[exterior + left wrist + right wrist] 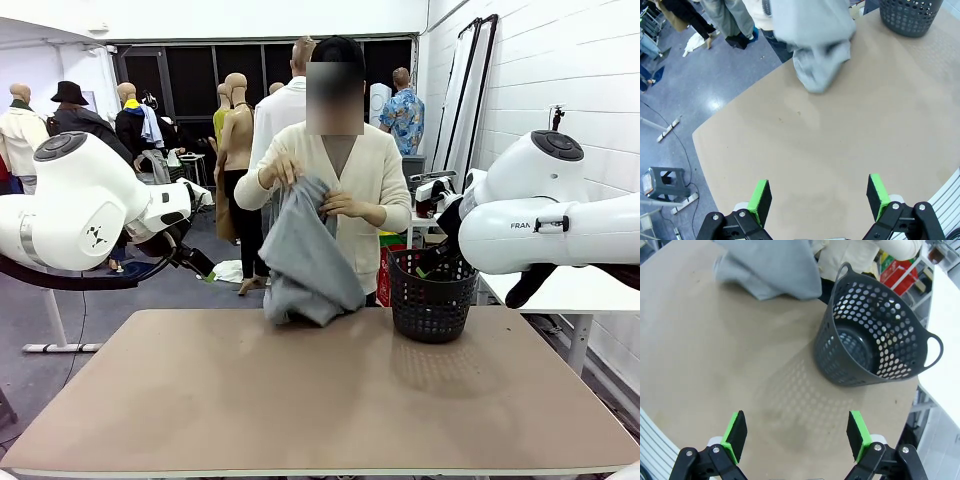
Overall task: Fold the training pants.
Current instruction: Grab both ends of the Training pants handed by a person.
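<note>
- Two letterings can be read in the front view: the part-word "FRAN" on the right arm (560, 232) and a small dark logo mark on the left arm (75, 205). No print is legible on the garment or the basket.
- Training pants (300, 260) (820, 55) (770, 265): light grey and bunched, held up at the far edge of the table (300, 400). The lower end rests on the tabletop.
- Person in a cream cardigan (375, 175): the upper hand (283, 170) and lower hand (337, 205) grip the top of the pants.
- Left gripper (820, 192): green pads spread wide, nothing between them, hovering over bare tabletop well apart from the pants.
- Right gripper (799, 432): pads likewise spread and empty, above the table near the basket.
- Perforated dark grey laundry basket (432, 295) (910, 17) (875, 340): upright with two loop handles, just beside the pants.
- Surroundings: a red bag (385, 270) stands behind the basket, a white side table (570, 290) is at the right, and a grey step stool (662, 182) is on the floor.
</note>
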`<state>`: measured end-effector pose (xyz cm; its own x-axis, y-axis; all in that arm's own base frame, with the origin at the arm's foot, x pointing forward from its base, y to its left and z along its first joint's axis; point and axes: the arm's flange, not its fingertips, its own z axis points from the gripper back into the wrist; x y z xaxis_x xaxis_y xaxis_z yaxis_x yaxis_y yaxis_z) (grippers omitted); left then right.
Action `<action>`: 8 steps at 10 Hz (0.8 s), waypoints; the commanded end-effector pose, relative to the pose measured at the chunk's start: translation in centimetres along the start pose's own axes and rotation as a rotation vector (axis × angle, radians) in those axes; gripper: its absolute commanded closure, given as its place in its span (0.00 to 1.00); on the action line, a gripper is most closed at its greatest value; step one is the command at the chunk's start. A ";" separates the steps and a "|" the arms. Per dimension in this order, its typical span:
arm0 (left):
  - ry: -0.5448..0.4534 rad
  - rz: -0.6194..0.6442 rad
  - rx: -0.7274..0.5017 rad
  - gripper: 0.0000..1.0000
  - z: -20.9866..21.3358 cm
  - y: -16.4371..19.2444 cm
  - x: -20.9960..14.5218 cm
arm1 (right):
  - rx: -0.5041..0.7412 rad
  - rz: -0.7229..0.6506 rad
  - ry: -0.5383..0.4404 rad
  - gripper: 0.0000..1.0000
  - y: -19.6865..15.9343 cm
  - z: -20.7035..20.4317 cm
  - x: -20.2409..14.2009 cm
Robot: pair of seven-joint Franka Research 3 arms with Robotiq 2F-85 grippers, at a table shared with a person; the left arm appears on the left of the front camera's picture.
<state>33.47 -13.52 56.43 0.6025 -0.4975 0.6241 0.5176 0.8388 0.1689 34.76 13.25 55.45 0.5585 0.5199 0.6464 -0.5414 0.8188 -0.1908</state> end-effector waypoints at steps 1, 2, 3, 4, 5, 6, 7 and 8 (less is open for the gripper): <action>0.002 0.006 -0.012 0.00 0.0 0.0 0.0 | 0.000 0.000 -0.001 0.00 0.0 0.0 0.0; 0.002 0.006 -0.012 0.00 0.0 0.0 0.0 | 0.000 0.000 -0.001 0.00 0.0 0.0 0.0; 0.002 0.006 -0.012 0.00 0.0 0.0 0.0 | 0.000 0.000 -0.001 0.00 0.0 0.0 0.0; 0.002 0.006 -0.012 0.00 0.0 0.0 0.0 | 0.000 0.000 -0.001 0.00 0.0 0.0 0.0; 0.002 0.006 -0.012 0.00 0.0 0.0 0.0 | 0.000 0.000 -0.001 0.00 0.0 0.0 0.0; 0.002 0.006 -0.012 0.00 0.0 0.0 0.0 | 0.000 0.000 -0.001 0.00 0.0 0.0 0.0; 0.002 0.006 -0.012 0.00 0.0 0.0 0.0 | 0.000 0.000 -0.001 0.00 0.0 0.0 0.0; 0.002 0.006 -0.012 0.00 0.0 0.0 0.0 | 0.000 0.000 -0.001 0.00 0.0 0.0 0.0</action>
<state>33.47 -13.52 56.43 0.6025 -0.4975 0.6241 0.5176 0.8388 0.1689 34.76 13.25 55.45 0.5585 0.5199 0.6464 -0.5414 0.8188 -0.1908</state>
